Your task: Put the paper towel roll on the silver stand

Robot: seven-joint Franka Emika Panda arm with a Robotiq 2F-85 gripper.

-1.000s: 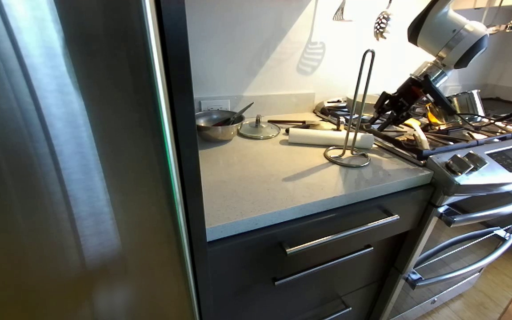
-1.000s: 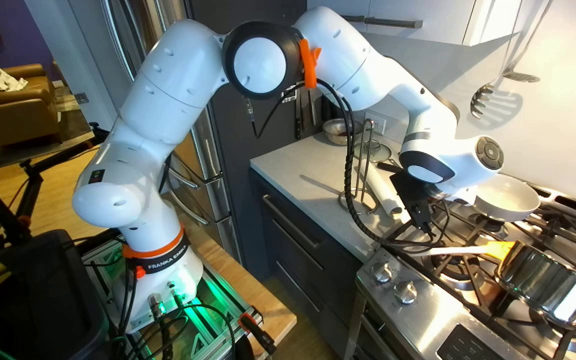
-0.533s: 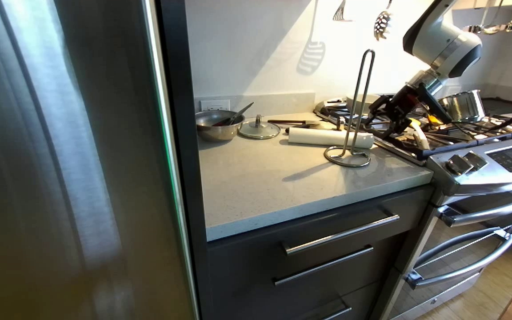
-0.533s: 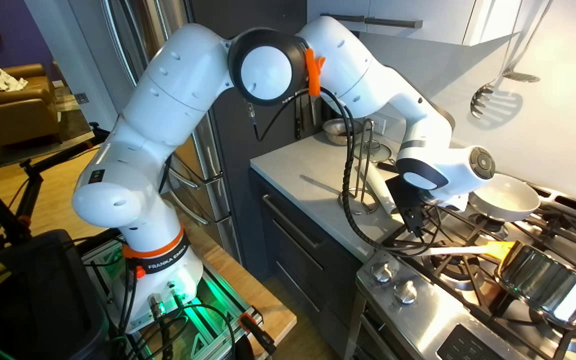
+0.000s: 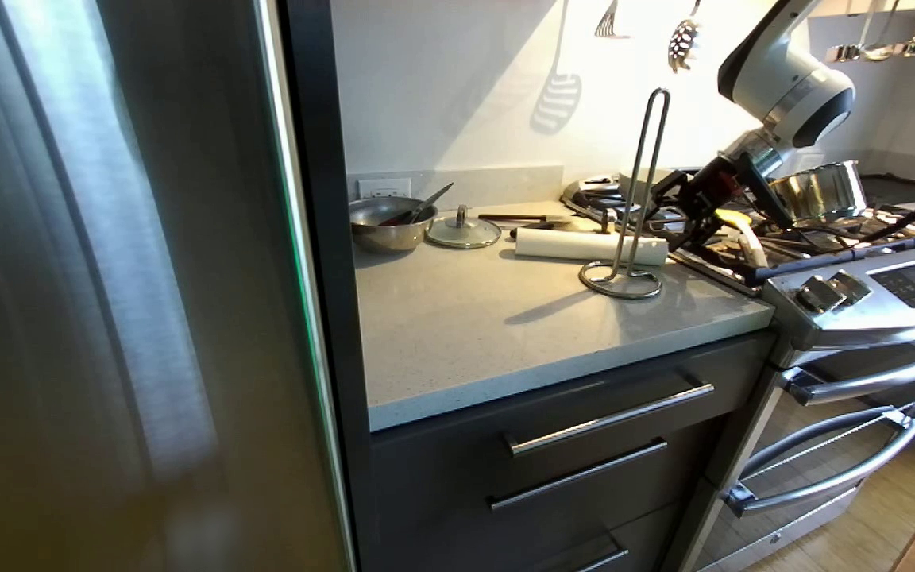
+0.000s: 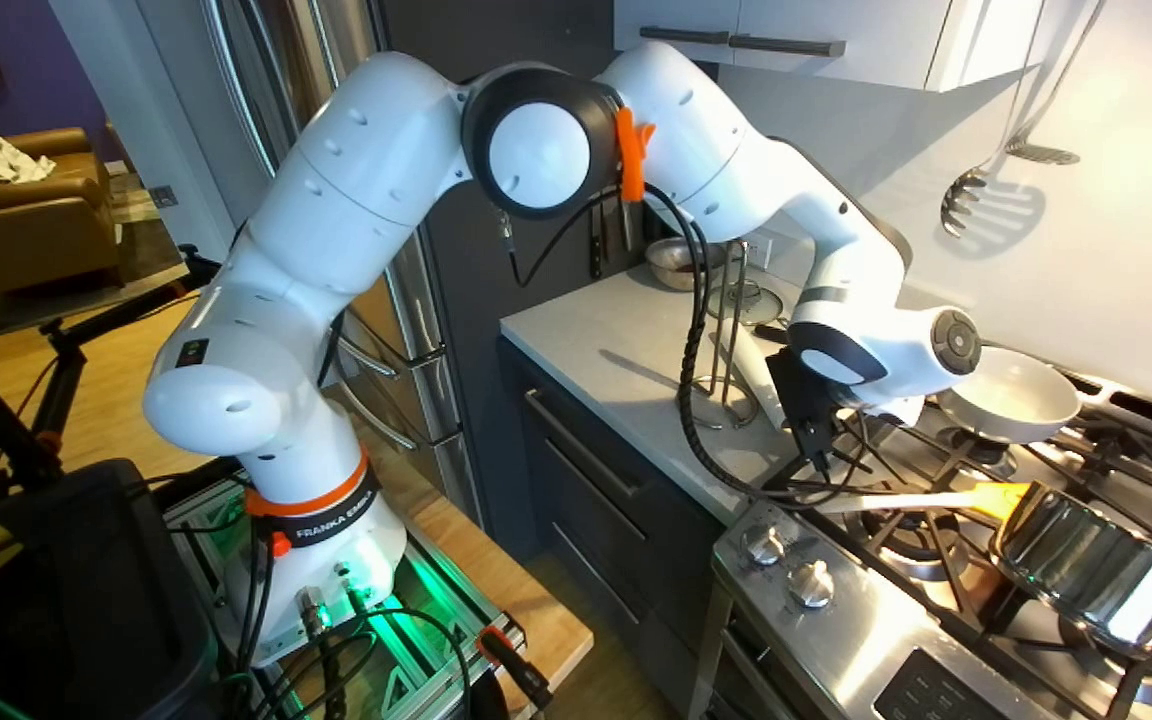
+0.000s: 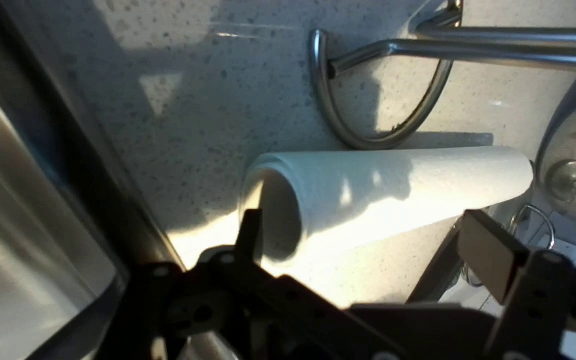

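Note:
The white paper towel roll [image 5: 561,245] lies on its side on the counter, its open hollow end [image 7: 280,215] facing the stove. Just beyond it in the wrist view, the silver stand [image 7: 493,53] stands upright with a bare double rod on a looped base [image 5: 623,296]. My gripper [image 7: 368,235] is open, with nothing held between its spread fingers. In the wrist view one fingertip overlaps the roll's hollow end; whether it touches cannot be made out. In an exterior view the gripper [image 5: 668,218] hovers at the stove-side end of the roll.
A metal bowl [image 5: 394,226] and glass lid [image 5: 464,230] stand at the counter's back. The stove grates lie under the gripper, with a spoon-like tool [image 6: 936,500], a shiny pot [image 6: 1106,570] and a white pan [image 6: 1011,395]. Utensils [image 6: 961,200] hang on the wall.
The arm has come lower and moved toward the roll's stove-side end. The gripper's fingers have spread wider apart. Roll and stand have stayed in place.

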